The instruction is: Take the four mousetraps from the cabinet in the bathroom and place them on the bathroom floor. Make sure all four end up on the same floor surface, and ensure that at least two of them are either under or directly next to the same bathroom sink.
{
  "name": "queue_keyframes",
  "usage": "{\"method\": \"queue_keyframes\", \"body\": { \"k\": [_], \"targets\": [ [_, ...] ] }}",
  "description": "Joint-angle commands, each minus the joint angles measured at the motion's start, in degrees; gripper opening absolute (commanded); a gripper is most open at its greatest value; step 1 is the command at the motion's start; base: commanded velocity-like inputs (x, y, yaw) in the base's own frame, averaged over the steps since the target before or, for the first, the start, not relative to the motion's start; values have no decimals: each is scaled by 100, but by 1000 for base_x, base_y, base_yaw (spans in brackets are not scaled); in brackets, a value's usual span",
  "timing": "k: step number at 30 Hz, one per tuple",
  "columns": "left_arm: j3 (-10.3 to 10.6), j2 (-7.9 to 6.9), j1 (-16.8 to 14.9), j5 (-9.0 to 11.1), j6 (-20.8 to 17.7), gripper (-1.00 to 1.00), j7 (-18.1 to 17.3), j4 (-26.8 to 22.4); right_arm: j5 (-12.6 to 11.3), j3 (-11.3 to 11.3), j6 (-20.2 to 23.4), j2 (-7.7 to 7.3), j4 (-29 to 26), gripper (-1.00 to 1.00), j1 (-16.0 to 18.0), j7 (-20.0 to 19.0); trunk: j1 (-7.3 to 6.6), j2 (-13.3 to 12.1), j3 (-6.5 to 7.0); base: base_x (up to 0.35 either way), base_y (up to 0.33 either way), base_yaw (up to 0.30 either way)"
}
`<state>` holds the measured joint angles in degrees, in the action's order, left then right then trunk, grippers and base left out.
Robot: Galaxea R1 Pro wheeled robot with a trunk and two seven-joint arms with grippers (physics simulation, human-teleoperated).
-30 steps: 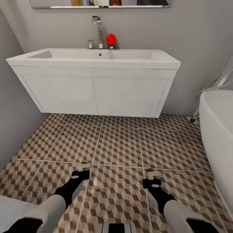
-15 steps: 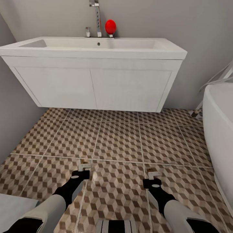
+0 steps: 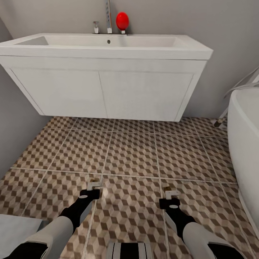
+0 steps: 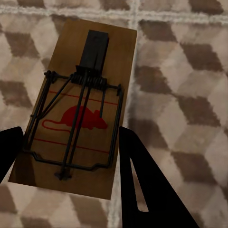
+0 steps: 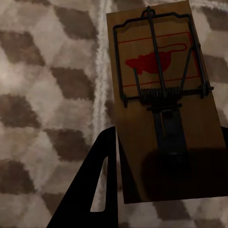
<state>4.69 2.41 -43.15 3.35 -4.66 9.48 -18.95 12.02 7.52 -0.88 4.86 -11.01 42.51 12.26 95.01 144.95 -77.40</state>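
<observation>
Left jaws: closed on a tan wooden mousetrap with red mouse mark, above the cube-patterned tile floor.
Right jaws: gripping a second tan mousetrap.
White wall-hung sink: just ahead.

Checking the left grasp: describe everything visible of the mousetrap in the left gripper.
The mousetrap is a flat tan wooden board with a dark wire spring bar, a black plate at one end and a red mouse print with red lines. It looks intact and sits between the left gripper's dark fingers, above the patterned floor.
</observation>
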Motion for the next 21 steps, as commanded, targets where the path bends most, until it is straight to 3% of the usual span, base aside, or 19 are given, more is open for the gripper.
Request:
{"method": "queue_keyframes", "body": {
  "k": [1,21],
  "targets": [
    [48,-4,0,25,-35,-100,36,-12,47,48,-17,1,2,-100,3,3,1,3,-27,0,0,0],
    [49,-4,0,22,-43,-100,36,-12,48,48,-35,-8,2,-100,3,4,53,30,-470,0,0,0]
  ]
}}
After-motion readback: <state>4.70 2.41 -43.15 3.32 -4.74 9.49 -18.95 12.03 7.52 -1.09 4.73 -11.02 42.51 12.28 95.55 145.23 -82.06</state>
